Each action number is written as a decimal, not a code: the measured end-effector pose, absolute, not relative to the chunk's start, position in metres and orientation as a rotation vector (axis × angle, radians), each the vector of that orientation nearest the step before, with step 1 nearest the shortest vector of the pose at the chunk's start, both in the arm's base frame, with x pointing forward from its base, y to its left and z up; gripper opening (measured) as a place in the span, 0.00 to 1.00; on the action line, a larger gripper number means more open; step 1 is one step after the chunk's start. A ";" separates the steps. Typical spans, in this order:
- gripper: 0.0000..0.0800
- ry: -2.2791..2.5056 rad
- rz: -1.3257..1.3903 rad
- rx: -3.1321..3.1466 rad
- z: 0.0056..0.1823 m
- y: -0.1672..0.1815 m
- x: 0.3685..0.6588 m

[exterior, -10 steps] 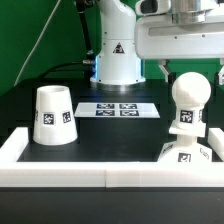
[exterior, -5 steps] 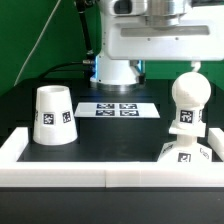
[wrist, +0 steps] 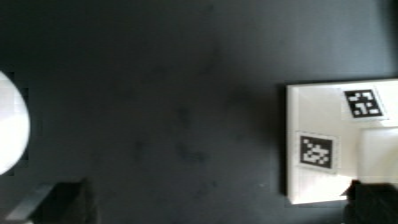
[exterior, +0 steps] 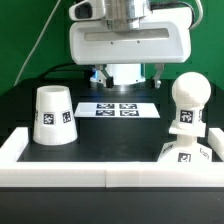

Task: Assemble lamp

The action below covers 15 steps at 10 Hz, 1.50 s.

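Observation:
The white tapered lamp shade (exterior: 53, 115) stands on the black table at the exterior view's left, wide end down. The rounded bulb (exterior: 189, 100) stands upright on the angular base (exterior: 184, 152) at the exterior view's right. My gripper (exterior: 128, 78) hangs between the shade and the bulb, above bare table, open and empty. In the wrist view the gripper (wrist: 214, 205) has its dark fingertips (wrist: 54, 203) wide apart over bare table. The angular base (wrist: 347, 140) lies at one side. A white curved edge, probably the shade (wrist: 9, 125), shows at the other side.
A white raised rail (exterior: 100, 177) runs along the table's front and up both sides. The robot pedestal (exterior: 125, 72) stands behind the gripper, mostly hidden. A pale grey cable (exterior: 35, 50) hangs at the back left.
The gripper has moved from the exterior view's upper right, near the bulb, leftward to the centre, over bare table between the shade and the bulb. The lamp parts have not moved.

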<state>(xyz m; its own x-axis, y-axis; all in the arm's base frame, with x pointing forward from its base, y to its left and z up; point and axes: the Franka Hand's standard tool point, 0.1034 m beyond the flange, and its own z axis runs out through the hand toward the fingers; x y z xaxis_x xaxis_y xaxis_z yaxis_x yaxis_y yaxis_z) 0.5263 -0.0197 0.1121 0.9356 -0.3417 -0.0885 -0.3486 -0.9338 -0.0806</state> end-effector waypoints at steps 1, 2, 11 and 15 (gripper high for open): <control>0.87 0.484 0.106 -3.014 0.113 -0.031 0.526; 0.87 0.234 0.095 -3.094 0.116 -0.047 0.524; 0.87 0.194 -0.017 -3.142 0.123 -0.100 0.503; 0.87 0.159 0.004 -3.138 0.113 -0.116 0.490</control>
